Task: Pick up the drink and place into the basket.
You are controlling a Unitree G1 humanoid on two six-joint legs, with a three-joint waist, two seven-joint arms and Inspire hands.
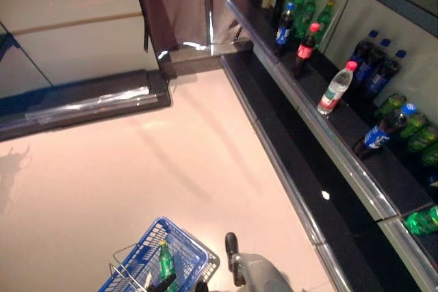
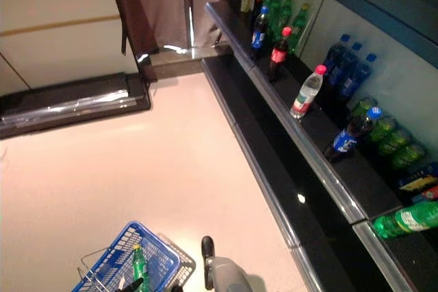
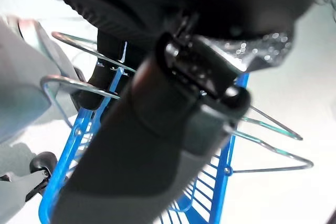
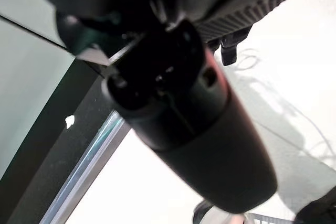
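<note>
While gripping basket (image 1: 147,254) handles, left robot hand (image 3: 157,145) curls.

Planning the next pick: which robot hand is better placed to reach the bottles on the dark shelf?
The right robot hand: the dark shelf of drink bottles runs along the robot's right side, while the left robot hand is curled round the wire handles of the blue plastic basket.
</note>
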